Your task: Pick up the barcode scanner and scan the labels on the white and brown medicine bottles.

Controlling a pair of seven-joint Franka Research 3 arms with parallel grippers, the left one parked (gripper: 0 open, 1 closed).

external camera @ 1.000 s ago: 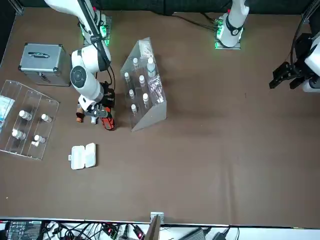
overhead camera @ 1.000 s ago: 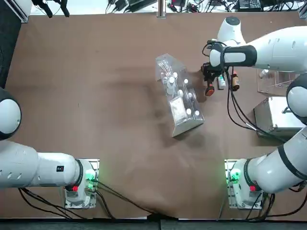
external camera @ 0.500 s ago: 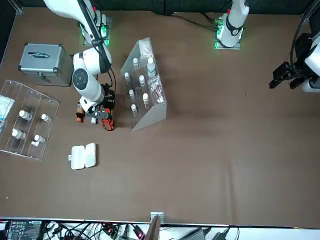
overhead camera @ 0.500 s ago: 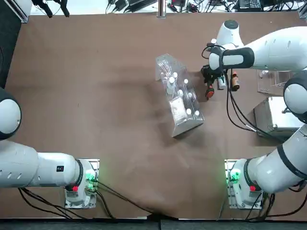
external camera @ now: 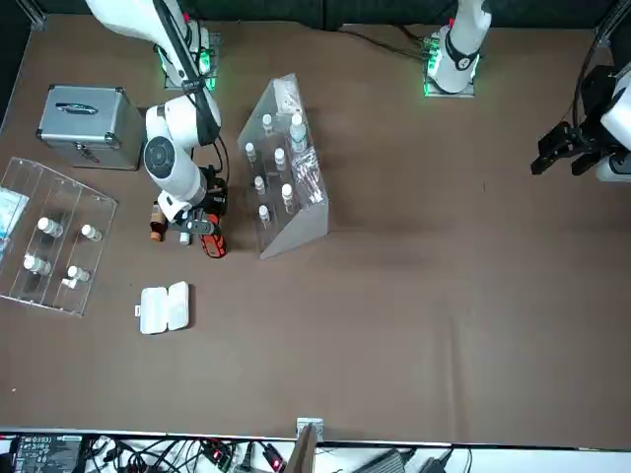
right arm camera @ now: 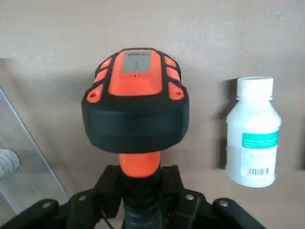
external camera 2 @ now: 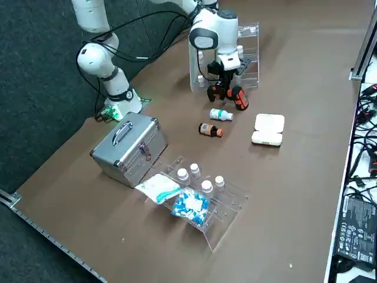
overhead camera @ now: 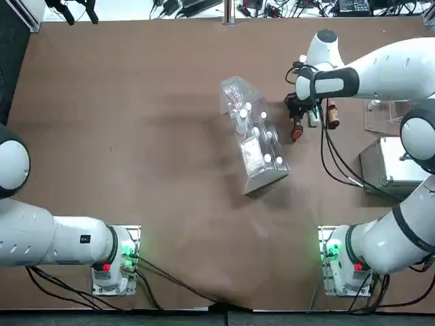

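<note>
My right gripper [overhead camera: 298,111] is shut on the handle of the barcode scanner [overhead camera: 296,129], a black device with an orange-red head [right arm camera: 136,81]. In the wrist view the fingers [right arm camera: 109,191] clamp its orange neck. The white bottle [overhead camera: 314,117] with a white cap and green label [right arm camera: 251,136] lies on the table just beside the scanner head. The amber-brown bottle [overhead camera: 332,114] lies a little further out, on the white bottle's far side from the scanner. In the right side view, the scanner [external camera 2: 236,98] sits just past the white bottle [external camera 2: 220,114] and the brown bottle [external camera 2: 209,130].
A clear acrylic rack [overhead camera: 253,136] holding small white-capped vials stands close on the scanner's other side. A silver case [overhead camera: 391,163] and a clear tray of vials [external camera 2: 203,194] sit towards the table's right edge. A small white box [external camera: 165,307] lies beyond the bottles.
The right arm has shifted only slightly, with the scanner still in its grip. Neither bottle has moved.
</note>
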